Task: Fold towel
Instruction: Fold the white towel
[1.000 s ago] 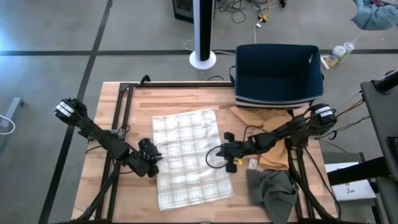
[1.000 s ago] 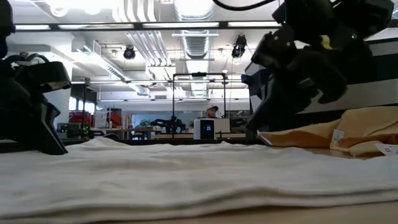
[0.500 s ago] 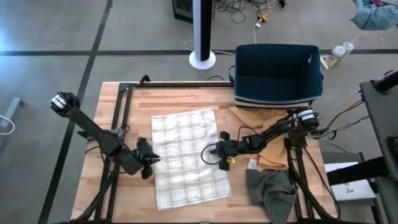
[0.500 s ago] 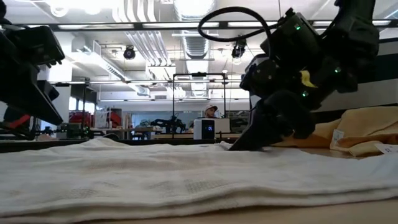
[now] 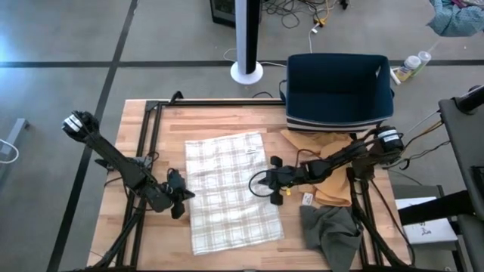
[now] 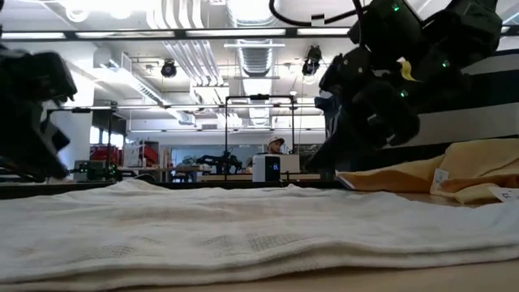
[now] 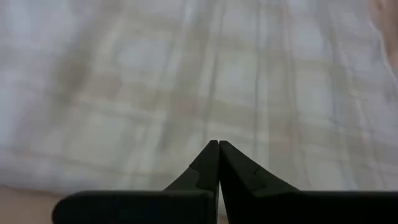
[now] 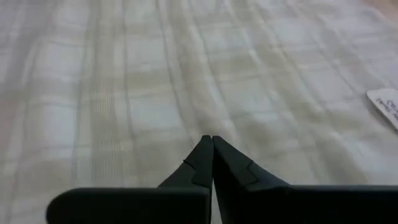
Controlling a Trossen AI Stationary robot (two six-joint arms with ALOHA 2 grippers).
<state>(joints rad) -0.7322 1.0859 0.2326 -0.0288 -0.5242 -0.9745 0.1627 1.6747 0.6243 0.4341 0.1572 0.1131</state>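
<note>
While the pale plaid cloth towel (image 5: 229,193) lies flat and unfolded at the middle of the wooden surface (image 5: 219,121), the left tool (image 5: 184,196) sits at its left edge, fingers pressed together and gripping nothing. The right tool (image 5: 266,184) sits at the towel's right edge, likewise closed and empty. A tan cloth (image 5: 333,170) and grey cloth (image 5: 329,230) lie near the surface's right edge.

The high camera looked down at a slant on the whole table (image 5: 151,128). The low camera sat at tabletop level, facing across the plaid towel (image 6: 243,235) into the room. Both wrist cameras hung close above that same towel.
</note>
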